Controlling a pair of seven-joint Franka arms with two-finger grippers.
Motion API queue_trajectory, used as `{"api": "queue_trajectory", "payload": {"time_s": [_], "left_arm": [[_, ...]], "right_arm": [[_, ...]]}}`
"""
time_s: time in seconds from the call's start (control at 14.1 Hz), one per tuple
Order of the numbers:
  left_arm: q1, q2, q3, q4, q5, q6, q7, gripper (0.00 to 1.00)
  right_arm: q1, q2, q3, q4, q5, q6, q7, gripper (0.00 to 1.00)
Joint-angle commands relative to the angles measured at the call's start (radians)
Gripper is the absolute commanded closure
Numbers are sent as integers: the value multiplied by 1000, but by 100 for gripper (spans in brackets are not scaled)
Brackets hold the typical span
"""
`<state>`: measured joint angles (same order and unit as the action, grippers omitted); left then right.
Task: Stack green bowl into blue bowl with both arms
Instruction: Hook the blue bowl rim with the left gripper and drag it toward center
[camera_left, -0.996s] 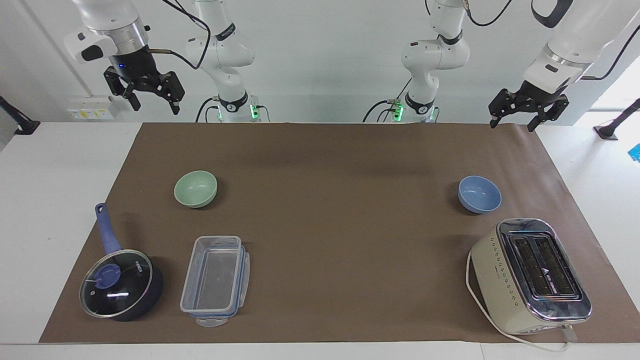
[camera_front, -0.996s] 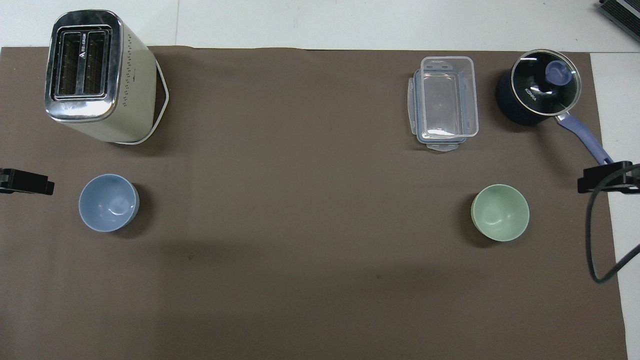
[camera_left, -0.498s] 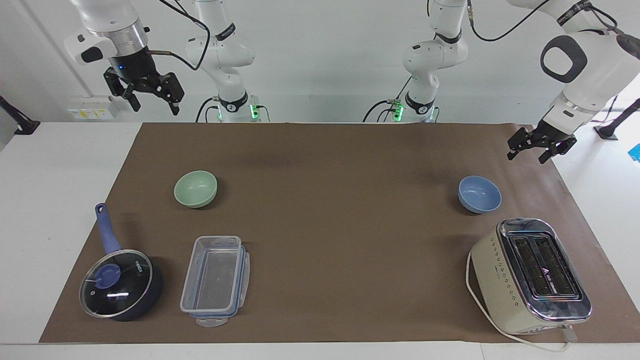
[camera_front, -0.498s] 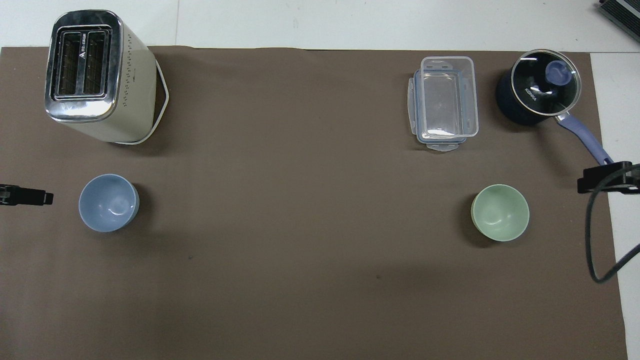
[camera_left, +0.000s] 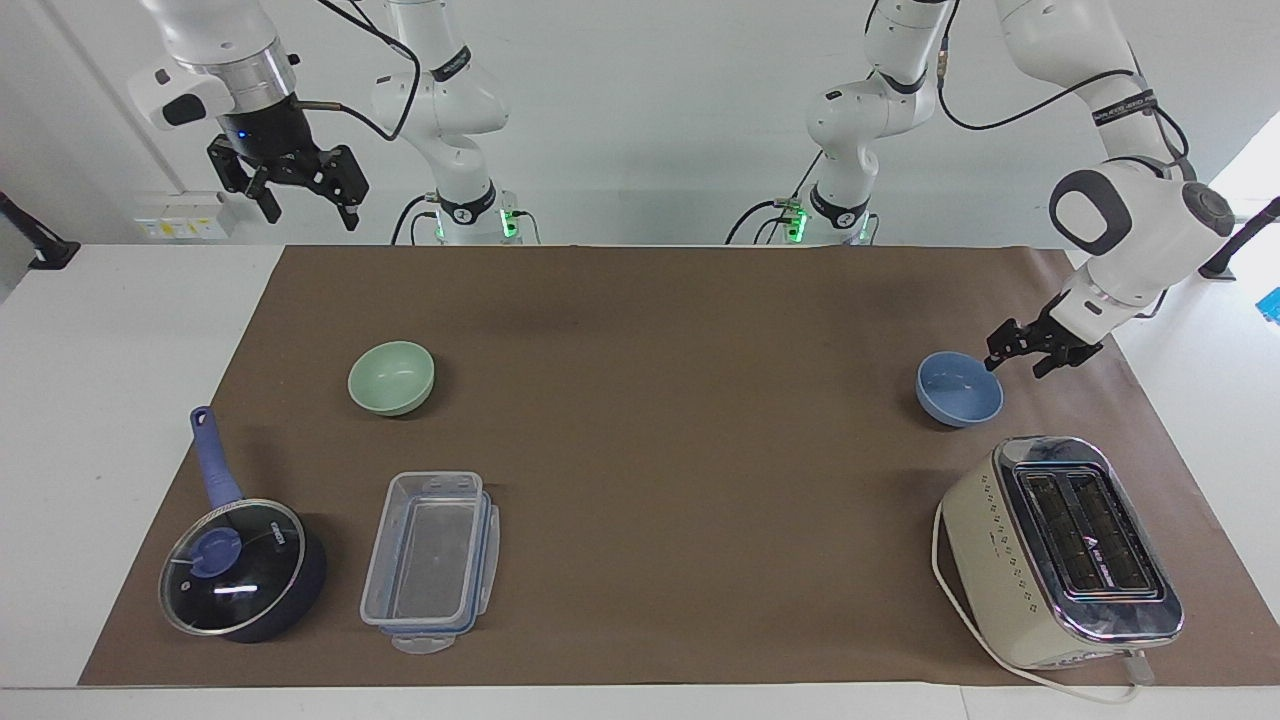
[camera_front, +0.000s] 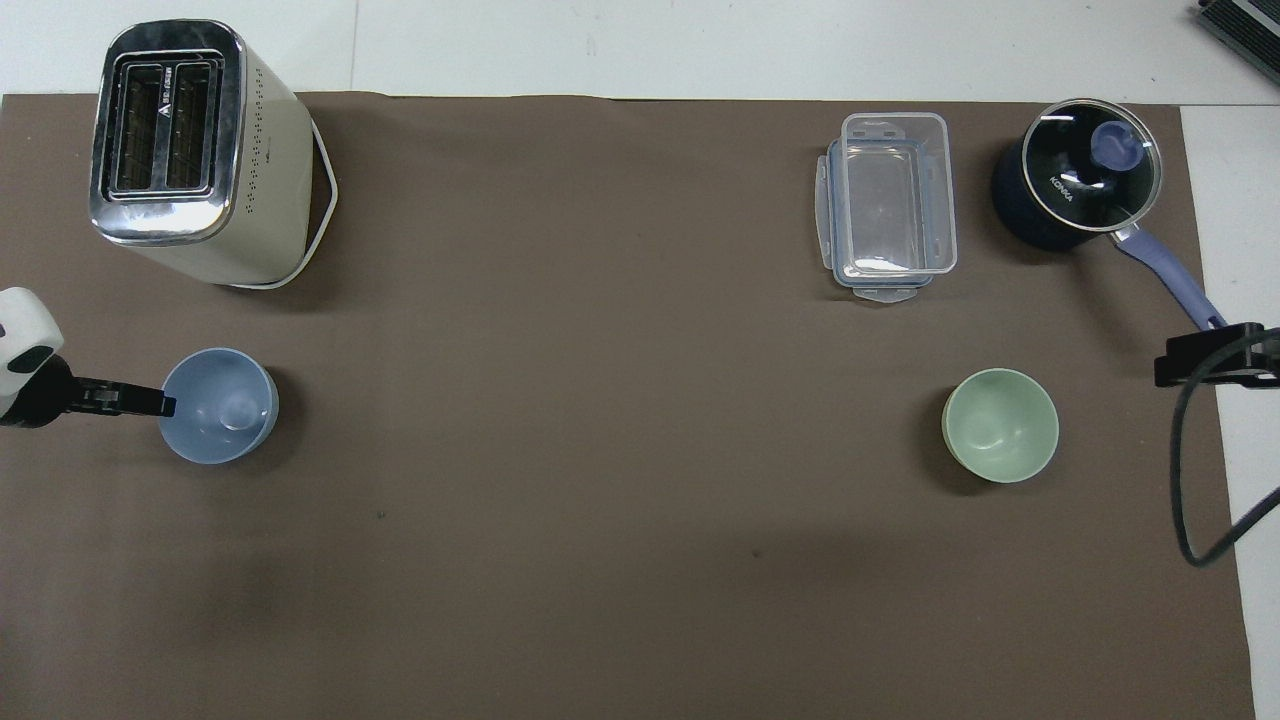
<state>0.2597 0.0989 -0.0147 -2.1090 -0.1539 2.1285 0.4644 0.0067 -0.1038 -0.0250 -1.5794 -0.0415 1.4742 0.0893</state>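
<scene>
Green bowl (camera_left: 391, 377) sits upright, mouth up; round, no long axis.

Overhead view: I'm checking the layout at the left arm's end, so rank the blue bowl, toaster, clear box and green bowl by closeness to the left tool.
1. Small round periwinkle-blue bowl, at the left tool.
2. Cream-and-chrome toaster, farther from the robots.
3. Clear plastic box.
4. Pale mint-green bowl, toward the right arm's end.

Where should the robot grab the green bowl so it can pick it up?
By the rim, I'd say. The green bowl sits upright and open, with round sloping sides that would likely slip. One finger inside and one outside the thin rim, coming down from above at the right arm's end, looks best, since the right hand is up there.
</scene>
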Motion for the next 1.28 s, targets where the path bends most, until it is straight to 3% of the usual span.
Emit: {"api": "queue_trajectory", "payload": {"time_s": [0.0,0.14,0.28,0.43,0.57,0.78,0.92,1.21], "left_arm": [[13,5,-10,-64,-26,83,23,32],[9,4,-11,-85,-27,113,20,44],[10,4,-11,-85,-30,105,16,79],[19,1,-10,-80,-30,77,16,100],[12,-11,-10,-71,-30,42,13,100],[-13,-99,-20,-69,-29,-30,-26,100],[-92,-143,-21,-71,-18,-55,-122,100],[-327,-142,-22,-78,-13,-50,-437,100]], "right_arm": [[-16,-20,2,-24,28,6,-28,0],[-16,-20,2,-24,28,6,-28,0],[-16,-19,2,-24,28,6,-28,0],[-16,-20,2,-24,28,6,-28,0],[-16,-20,2,-25,28,6,-30,0],[-31,-22,2,-43,28,8,-31,0],[-33,-27,2,-62,28,44,-33,0],[-49,-24,1,-82,28,54,-40,0]]}}
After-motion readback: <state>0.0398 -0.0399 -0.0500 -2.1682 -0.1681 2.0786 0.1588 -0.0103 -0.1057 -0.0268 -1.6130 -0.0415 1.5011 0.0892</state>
